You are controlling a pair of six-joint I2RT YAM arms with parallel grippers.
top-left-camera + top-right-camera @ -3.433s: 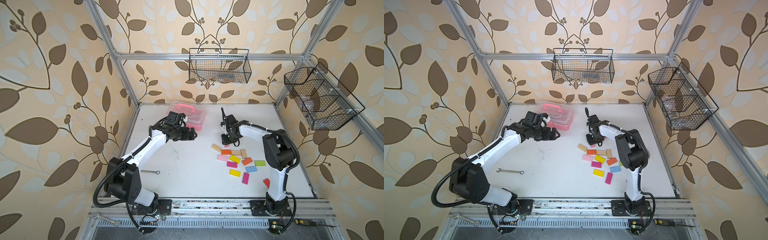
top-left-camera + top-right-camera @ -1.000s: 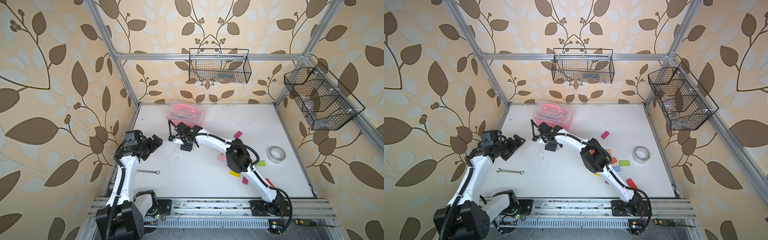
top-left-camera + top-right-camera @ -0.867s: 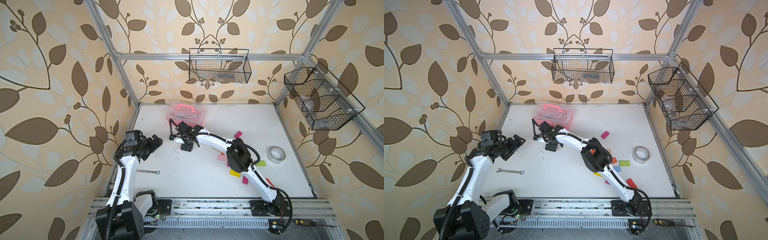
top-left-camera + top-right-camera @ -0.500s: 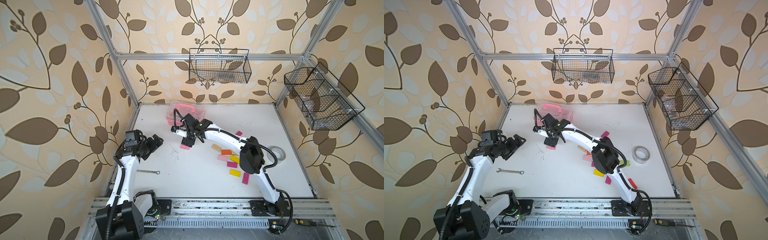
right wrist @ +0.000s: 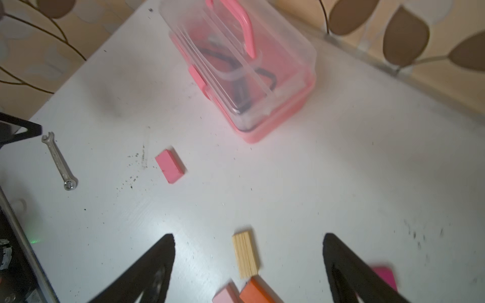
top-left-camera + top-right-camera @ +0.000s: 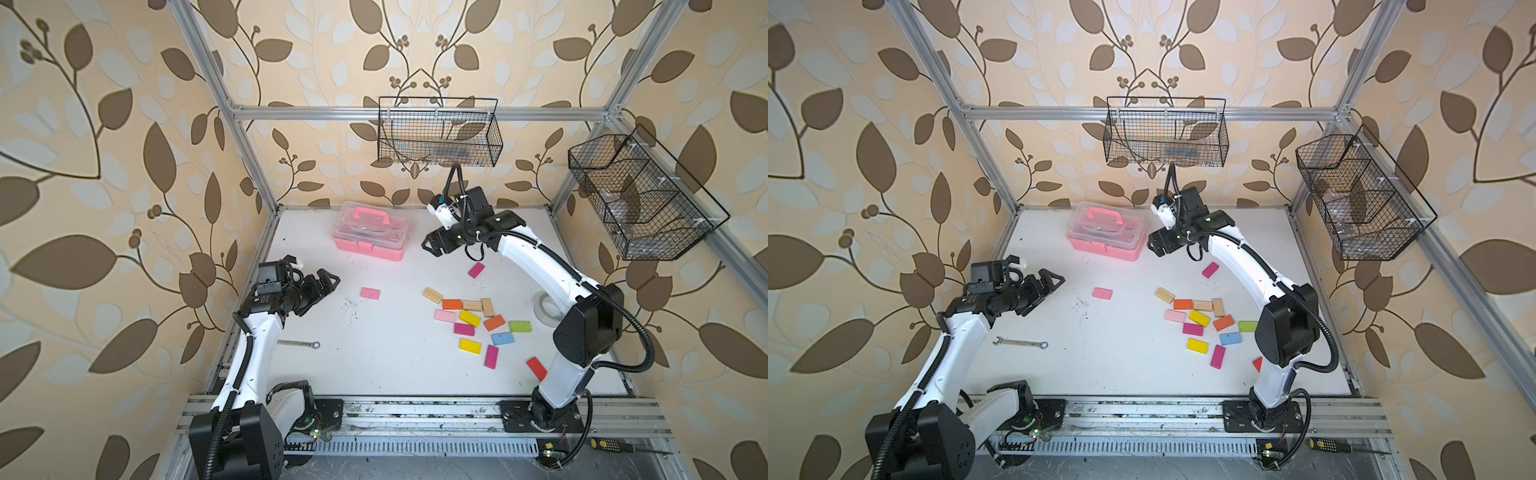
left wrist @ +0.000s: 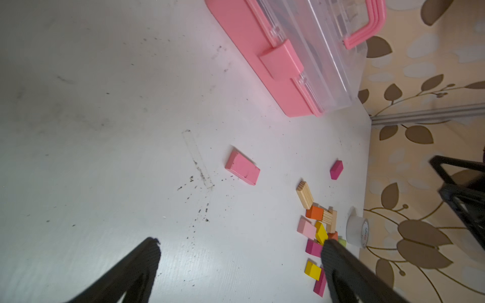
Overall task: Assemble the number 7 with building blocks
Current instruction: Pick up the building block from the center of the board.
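Observation:
A lone pink block (image 6: 370, 293) lies flat left of centre on the white table (image 6: 374, 365); both wrist views show it too (image 7: 242, 168) (image 5: 170, 166). A magenta block (image 6: 476, 269) lies apart further back. Several building blocks (image 6: 478, 322) sit loosely clustered to the right, wood, orange, yellow, pink, blue and green. No number 7 shows. My left gripper (image 6: 328, 279) (image 7: 241, 242) hovers open and empty left of the pink block. My right gripper (image 6: 428, 245) (image 5: 248, 238) hangs open and empty above the table beside the pink case.
A pink clear-lidded case (image 6: 371, 231) stands at the back. A wrench (image 6: 298, 343) lies front left. A tape roll (image 6: 546, 306) sits behind the right arm. A red block (image 6: 536, 368) lies by the right arm's base. Wire baskets (image 6: 438, 133) hang on the walls.
My right gripper has let go of the pink block, opened wider, and lifted back and rightward. The left arm has moved to the left.

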